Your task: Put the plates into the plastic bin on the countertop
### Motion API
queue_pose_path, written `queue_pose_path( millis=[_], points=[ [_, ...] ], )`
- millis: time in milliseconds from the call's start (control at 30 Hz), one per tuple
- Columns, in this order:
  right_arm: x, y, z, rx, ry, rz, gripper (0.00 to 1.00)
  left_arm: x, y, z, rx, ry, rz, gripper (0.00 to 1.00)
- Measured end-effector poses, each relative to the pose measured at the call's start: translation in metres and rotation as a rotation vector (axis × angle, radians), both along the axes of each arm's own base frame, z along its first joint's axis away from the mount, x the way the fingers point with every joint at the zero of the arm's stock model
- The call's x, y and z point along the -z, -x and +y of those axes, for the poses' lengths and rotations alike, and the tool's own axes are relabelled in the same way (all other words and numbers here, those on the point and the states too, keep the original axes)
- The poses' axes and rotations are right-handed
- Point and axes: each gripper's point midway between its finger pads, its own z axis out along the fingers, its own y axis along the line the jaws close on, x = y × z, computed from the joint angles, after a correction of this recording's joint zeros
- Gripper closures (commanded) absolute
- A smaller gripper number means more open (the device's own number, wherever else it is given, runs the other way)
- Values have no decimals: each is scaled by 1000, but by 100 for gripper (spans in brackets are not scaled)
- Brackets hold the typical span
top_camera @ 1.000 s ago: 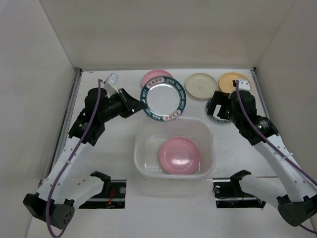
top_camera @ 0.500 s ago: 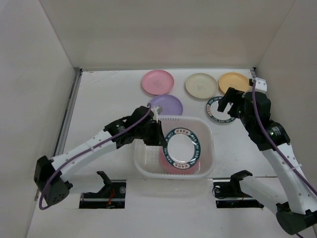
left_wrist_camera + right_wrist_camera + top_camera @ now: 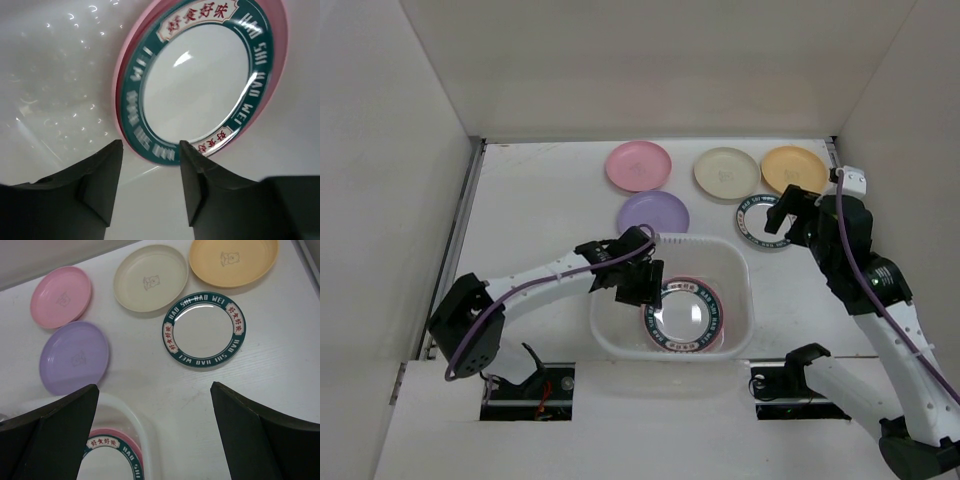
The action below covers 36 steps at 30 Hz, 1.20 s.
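Teal-rimmed plate (image 3: 204,330) on the counter (image 3: 280,365) judged stiff, light, glossy-slick; pinch its raised rim. Right fingers (image 3: 50,440) wide by it, left fingers (image 3: 95,185) parted, both empty

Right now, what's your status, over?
Left fingers open; teal-rimmed plate lies in bin. Right fingers open over second teal-rimmed plate on countertop. Nothing blocking it.
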Motion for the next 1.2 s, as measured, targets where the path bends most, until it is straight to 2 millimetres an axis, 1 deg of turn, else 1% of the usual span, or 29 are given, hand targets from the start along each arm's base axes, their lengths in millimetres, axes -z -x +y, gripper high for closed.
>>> queue_pose_path(
  millis=[67,133,167,233,267,300,333,367,400,433,467,500,533,567,600,633,667,700,767,800,867,900,933,967,1000,1133,1200],
  points=[
    [2,0,0,1,2,7,0,-2,0,0,11,-16,-14,38],
    [4,0,0,1,1,11,0,-12,-2,-1,19,-32,-43,33],
    [4,-1,0,2,2,13,0,-21,-4,-2,21,-34,-62,30],
    [6,-2,0,4,4,19,0,-51,-10,-4,16,-11,-117,26],
    [6,-2,0,4,5,21,0,-74,-14,-6,10,19,-158,25],
    [7,-3,1,4,6,24,0,-103,-21,-6,-3,66,-208,24],
    [8,-3,1,4,7,27,0,-137,-29,-5,-26,125,-264,22],
    [9,-4,1,4,8,31,0,-173,-39,1,-62,192,-329,21],
    [9,-5,1,4,9,32,0,-206,-50,10,-108,250,-395,21],
    [10,-6,2,5,9,35,0,-240,-62,27,-171,307,-467,21],
    [11,-7,2,5,10,39,0,-267,-74,48,-241,343,-539,22],
    [12,-8,3,5,11,42,0,-284,-85,70,-314,356,-592,23],
    [13,-9,3,5,10,47,0,-293,-93,92,-382,353,-634,24],
    [15,-10,4,5,9,51,0,-294,-99,108,-431,340,-655,25],
    [16,-11,5,5,9,56,0,-288,-105,119,-465,322,-661,27],
    [17,-11,6,3,7,58,0,-275,-112,126,-486,296,-649,29],
    [17,-11,7,0,6,60,0,-254,-121,130,-502,260,-618,30],
    [18,-11,8,-3,5,62,0,-229,-130,132,-512,219,-571,31],
    [17,-11,10,-9,2,61,0,-172,-148,133,-521,134,-455,31],
    [17,-11,11,-13,-1,61,0,-140,-159,132,-522,92,-391,31],
    [17,-11,12,-16,-5,59,0,-86,-170,130,-518,33,-276,31],
    [17,-11,13,-20,-7,58,0,-63,-172,130,-516,14,-224,31],
    [17,-11,14,-23,-9,57,0,-46,-174,130,-514,5,-184,31],
    [17,-11,14,-26,-12,58,0,-36,-176,128,-514,8,-156,31],
    [17,-11,15,-29,-15,59,0,-30,-181,127,-514,17,-148,31],
    [20,-8,17,-36,-28,62,0,-26,-209,121,-516,83,-175,32],
    [20,-7,18,-41,-36,62,0,-24,-227,115,-511,103,-189,32]
  ],
)
